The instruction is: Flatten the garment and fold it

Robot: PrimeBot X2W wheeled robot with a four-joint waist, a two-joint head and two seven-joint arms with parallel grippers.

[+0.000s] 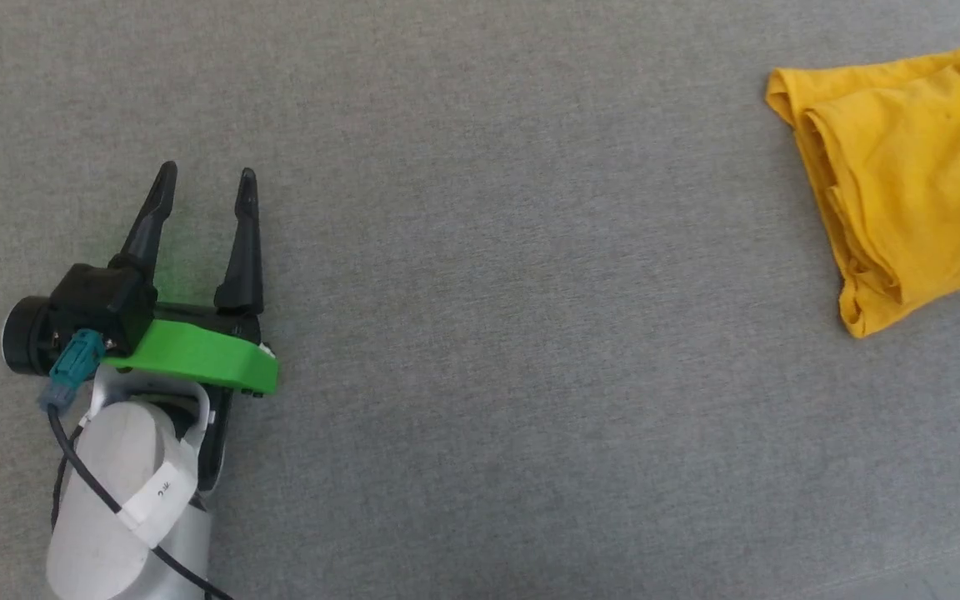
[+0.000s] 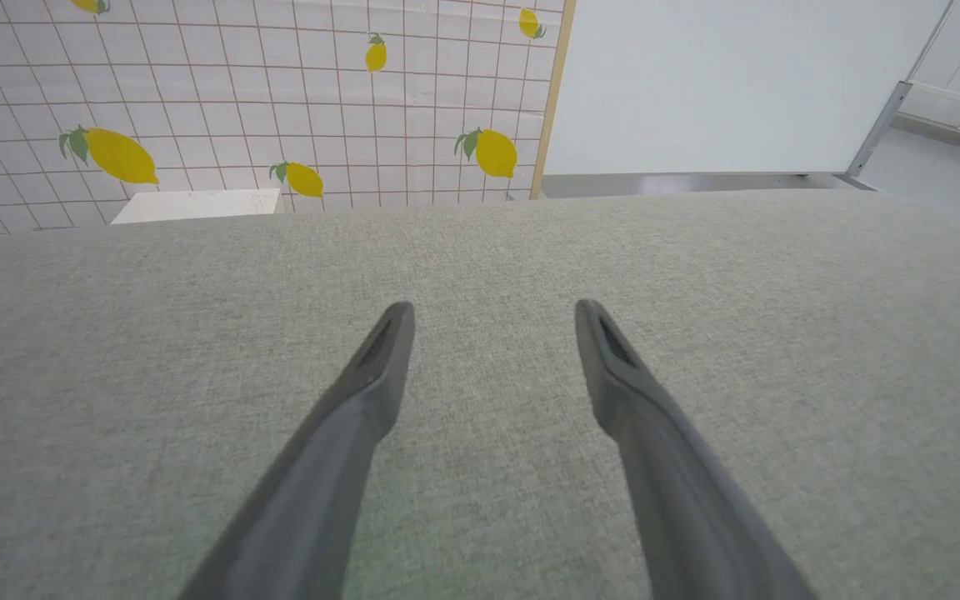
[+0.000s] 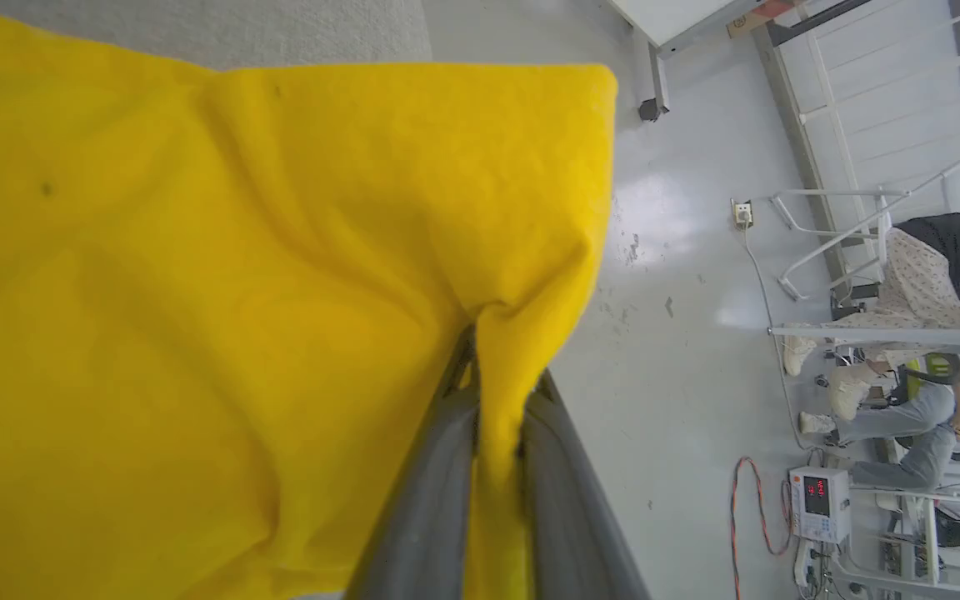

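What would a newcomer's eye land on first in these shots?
The mustard-yellow garment, bunched in layered folds at the head view's upper right on the grey fabric surface. Up close in the right wrist view, the right gripper is shut on a pinch of it. Next comes the left gripper at lower left, fingers apart over bare surface, with its bright green bracket.

Garment (image 1: pixel 905 183) cut off at head view's right edge, right gripper (image 3: pixel 499 371) tips buried in its cloth
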